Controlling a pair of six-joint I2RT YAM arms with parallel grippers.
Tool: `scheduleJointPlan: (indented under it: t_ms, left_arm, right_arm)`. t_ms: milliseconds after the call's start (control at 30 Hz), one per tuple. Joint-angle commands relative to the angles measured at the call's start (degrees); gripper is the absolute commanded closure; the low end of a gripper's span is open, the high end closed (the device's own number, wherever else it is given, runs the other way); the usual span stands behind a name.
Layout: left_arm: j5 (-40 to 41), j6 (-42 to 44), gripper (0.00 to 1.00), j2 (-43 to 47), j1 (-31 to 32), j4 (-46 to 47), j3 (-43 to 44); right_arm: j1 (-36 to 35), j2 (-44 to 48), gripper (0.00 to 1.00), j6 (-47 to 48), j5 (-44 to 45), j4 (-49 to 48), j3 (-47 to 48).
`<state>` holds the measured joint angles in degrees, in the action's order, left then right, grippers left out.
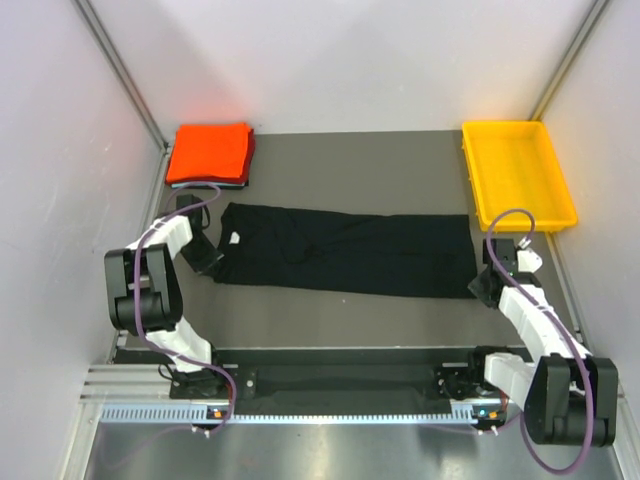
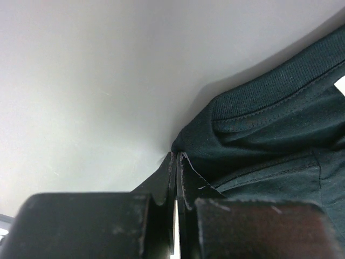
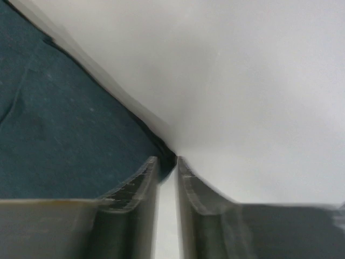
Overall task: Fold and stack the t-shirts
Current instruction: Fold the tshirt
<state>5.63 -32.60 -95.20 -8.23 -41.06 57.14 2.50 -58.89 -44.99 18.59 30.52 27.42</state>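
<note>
- Black soft-cloth short-sleeved t-shirt (image 1: 350, 252): top view shows it flat on the dark grey worktop (image 1: 350, 175), stretched as a long strip. Collar end is left, with the small white neck label (image 1: 233, 238), and hem end is right.
- Same view: left gripper (image 1: 212, 262) sits at the near collar-side corner, right gripper (image 1: 480, 288) at the near hem corner. A folded orange-red t-shirt (image 1: 210, 152) is stacked at far left. The yellow plastic tray (image 1: 518, 126) at far right holds nothing.
- Left wrist view: left gripper (image 2: 177, 162) is clenched on a pinch of black t-shirt (image 2: 269, 124) just below the ribbed collar. Label (image 2: 340, 86) is at the frame edge.
- Right wrist view: right gripper (image 3: 167, 162) is almost fully closed, with the t-shirt (image 3: 64, 135) corner loose at the tips. Not a grasp: the fingers are opening.
- Step, as I read it: near collar-side corner still pinched, near hem corner being released.
- Next move calls for letting go of the cloth and drawing both grippers away, leaving it flat. The right grip looks thin and could slip.
</note>
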Motion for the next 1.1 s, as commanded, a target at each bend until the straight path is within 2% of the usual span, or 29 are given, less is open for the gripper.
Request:
scheduleJointPlan:
  t_ms: [0,100,267,367,400,433,467,500,600,733,900,967,1000,1033,1067]
  left_arm:
    - [2.5,1.9,1.00,-0.6,-1.1,-2.4,2.4]
    - [2.3,2.2,1.00,-1.7,-1.7,-2.2,3.3]
    - [0.8,2.4,1.00,-4.6,-2.8,-1.6,6.0]
    - [-0.2,2.4,1.00,-6.0,-3.5,-1.0,6.8]
    - [-0.6,2.3,1.00,-6.4,-3.6,-0.8,7.3]
    - [-1.5,2.4,1.00,-7.5,-4.2,-0.8,7.6]
    - [-1.7,2.3,1.00,-8.0,-5.1,-1.3,8.5]
    - [-1.8,2.5,1.00,-8.3,-5.5,-1.4,8.8]
    - [-2.4,3.2,1.00,-8.1,-7.3,-1.3,9.7]
    - [-4.0,3.2,1.00,-8.6,-9.5,-1.4,11.3]
    - [-4.1,3.0,0.99,-8.3,-9.6,-1.6,12.7]
    - [-4.1,2.6,0.95,-8.1,-9.7,-1.8,13.0]
    - [-3.8,2.5,0.84,-8.1,-9.8,-2.1,13.3]
    - [-3.3,2.4,0.80,-7.6,-9.7,-3.0,13.6]
    - [-2.6,2.2,0.78,-7.0,-9.7,-3.4,14.2]
  right_arm:
    - [0.9,3.0,0.75,1.3,0.6,3.7,3.3]
    - [0.9,4.2,0.65,2.1,0.2,5.8,5.9]
    - [0.8,5.8,0.62,8.5,-5.5,3.9,10.6]
    - [-0.5,4.3,0.59,18.5,-22.2,-4.3,12.7]
    - [-1.4,2.3,0.52,20.0,-28.0,-6.2,13.5]
    - [-4.6,0.8,0.49,22.0,-29.4,-9.3,14.4]
    - [-6.2,-3.0,0.48,22.7,-29.9,-10.6,17.2]
    - [-7.8,-3.1,0.48,23.6,-29.8,-10.6,18.9]
    - [-12.6,-13.6,0.48,26.4,-27.9,-9.4,25.8]
    - [-16.5,-20.6,0.49,28.0,-28.2,-9.5,32.9]
    - [-20.9,-26.8,0.48,32.1,-29.1,-4.8,39.9]
    - [-21.9,-27.8,0.48,33.2,-29.2,-3.8,42.6]
    - [-22.2,-28.5,0.48,33.3,-29.3,-2.3,43.3]
    - [-22.2,-28.6,0.48,32.7,-29.1,-1.6,43.8]
    - [-22.2,-28.6,0.48,31.7,-25.4,-0.7,43.8]
